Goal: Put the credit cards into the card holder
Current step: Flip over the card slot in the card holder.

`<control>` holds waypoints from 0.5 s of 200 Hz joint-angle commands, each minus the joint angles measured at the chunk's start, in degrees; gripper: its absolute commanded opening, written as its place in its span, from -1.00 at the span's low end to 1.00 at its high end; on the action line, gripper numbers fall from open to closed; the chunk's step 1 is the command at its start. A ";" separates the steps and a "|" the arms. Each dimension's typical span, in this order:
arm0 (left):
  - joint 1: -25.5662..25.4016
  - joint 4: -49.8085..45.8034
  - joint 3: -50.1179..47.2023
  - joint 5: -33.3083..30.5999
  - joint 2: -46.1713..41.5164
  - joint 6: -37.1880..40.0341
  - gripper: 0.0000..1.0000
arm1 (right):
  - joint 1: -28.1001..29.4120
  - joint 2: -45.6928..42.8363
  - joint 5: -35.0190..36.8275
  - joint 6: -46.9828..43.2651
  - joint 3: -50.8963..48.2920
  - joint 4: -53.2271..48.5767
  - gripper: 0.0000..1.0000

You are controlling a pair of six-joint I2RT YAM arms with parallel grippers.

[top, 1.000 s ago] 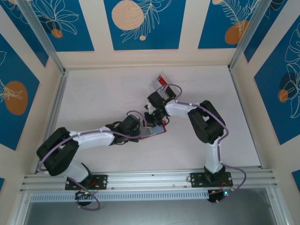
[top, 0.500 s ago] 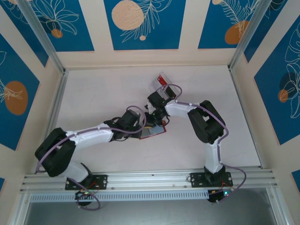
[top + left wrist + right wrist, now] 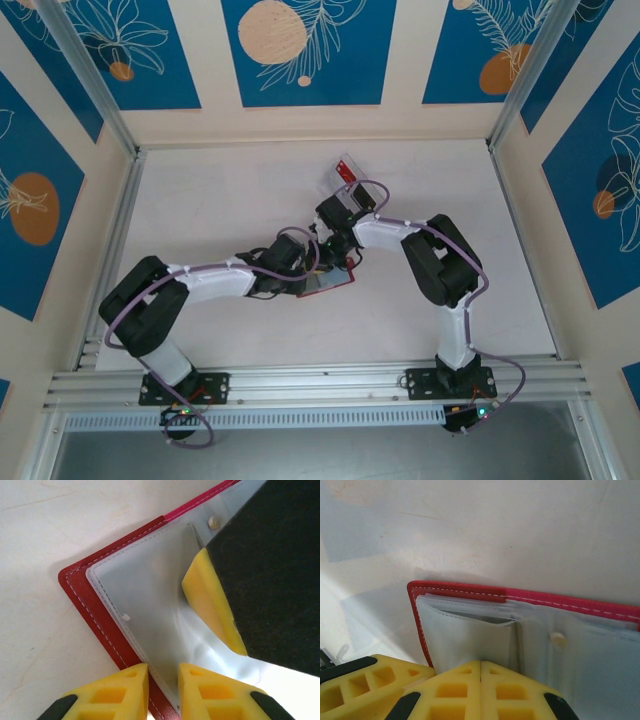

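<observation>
Right wrist: card holder (image 3: 465, 630) lies open.

Overhead looks down; wrist views close, sharing card holder (image 3: 140, 595).

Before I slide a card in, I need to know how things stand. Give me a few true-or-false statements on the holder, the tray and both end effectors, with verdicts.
1. The card holder lies open on the table. True.
2. The left end effector is spread wide. False: its fingers stand a narrow gap apart over the holder's red edge.
3. The right end effector is shut, its tips at the grey pocket. True.
4. The clear tray sits between the arm bases. False: it lies beyond the card holder, toward the far wall.
</observation>
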 commanded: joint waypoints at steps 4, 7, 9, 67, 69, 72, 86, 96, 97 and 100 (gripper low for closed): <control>0.53 -1.12 -1.24 -2.08 1.70 0.87 -0.60 | -0.19 -1.12 0.95 -0.86 -1.75 -3.55 -1.00; 0.52 -1.07 -1.50 -2.12 1.60 0.83 -0.60 | -0.27 -1.28 1.07 -0.90 -1.75 -3.64 -1.00; 0.55 -1.00 -1.63 -2.15 1.54 0.77 -0.60 | -0.34 -1.42 1.17 -0.93 -1.80 -3.70 -1.00; 0.48 0.76 -4.22 -1.03 1.32 -0.04 -0.61 | -2.28 -3.45 2.11 -2.50 -0.52 -5.42 -1.00; 0.45 0.83 -4.29 -1.00 1.36 -0.10 -0.61 | -2.29 -3.47 2.06 -2.60 -0.35 -5.48 -1.00; 0.46 0.88 -4.31 -0.96 1.40 -0.11 -0.61 | -2.34 -3.57 2.09 -2.80 -0.08 -5.58 -1.00; 0.40 1.15 -4.36 -0.73 1.50 -0.12 -0.62 | -2.67 -4.59 2.34 -3.68 1.40 -6.09 -1.00; 0.41 1.32 -4.39 -0.65 1.52 -0.11 -0.62 | -3.35 -5.32 2.73 -4.38 2.82 -6.49 -1.00; 0.38 1.33 -4.39 -0.64 1.51 -0.07 -0.62 | -3.40 -5.38 2.77 -4.45 2.99 -6.60 -1.00; 0.43 1.34 -4.40 -0.65 1.45 -0.04 -0.62 | -3.74 -5.56 2.95 -4.68 3.52 -6.90 -0.98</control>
